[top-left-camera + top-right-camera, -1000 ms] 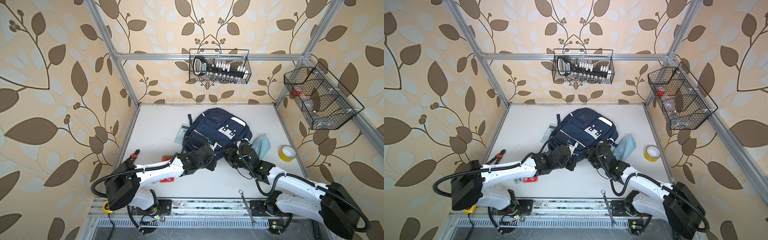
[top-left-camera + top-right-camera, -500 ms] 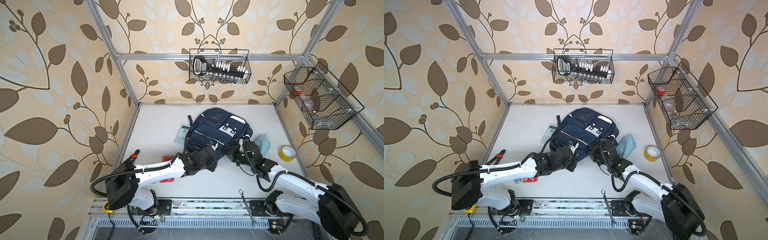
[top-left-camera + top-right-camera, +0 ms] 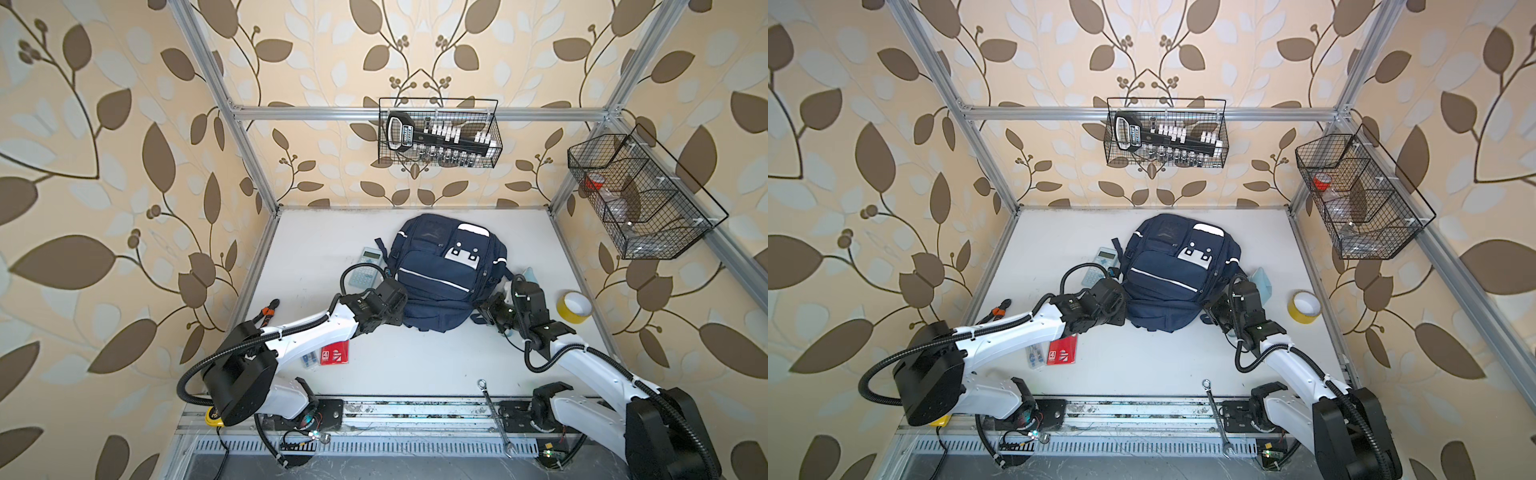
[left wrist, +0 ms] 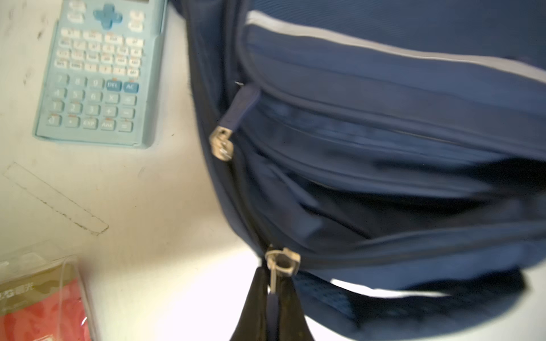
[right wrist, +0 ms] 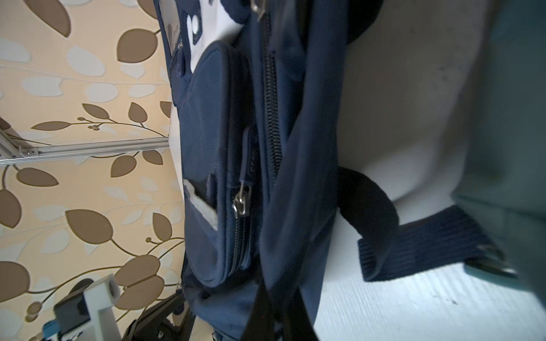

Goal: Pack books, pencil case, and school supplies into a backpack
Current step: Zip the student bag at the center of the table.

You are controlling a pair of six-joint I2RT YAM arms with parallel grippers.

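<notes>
Two closed grippers sit at the near end of the backpack [image 3: 446, 276], which lies flat on the table [image 3: 415, 370], its long axis running away from both sets of fingertips toward the back wall, white patches toward the far end. Your left gripper [image 4: 273, 290] is pinched on the zip pull [image 4: 282, 262]: the left wrist view shows its fabric tab squeezed between the two dark fingers [image 4: 257, 304] and the metal slider just past their tips, a detail both top views bury under the gripper body. Your right gripper [image 5: 271, 295] is clamped too, nipping a fold of the backpack's navy edge fabric; only the right wrist view shows that. The calculator [image 4: 100, 73] lies beyond the left fingers, to their outer side, keys up. Behind those fingers, in both top views, you have the red booklet [image 3: 334, 353] and the clear box [image 3: 1034, 355] side by side, partly hidden by the arm. The pencil case [image 3: 1262, 282] lies just past the right fingers on their outer side, mostly hidden by the gripper from above, a teal blur at the wrist. The tape roll [image 3: 575, 305] sits farther out that way.
</notes>
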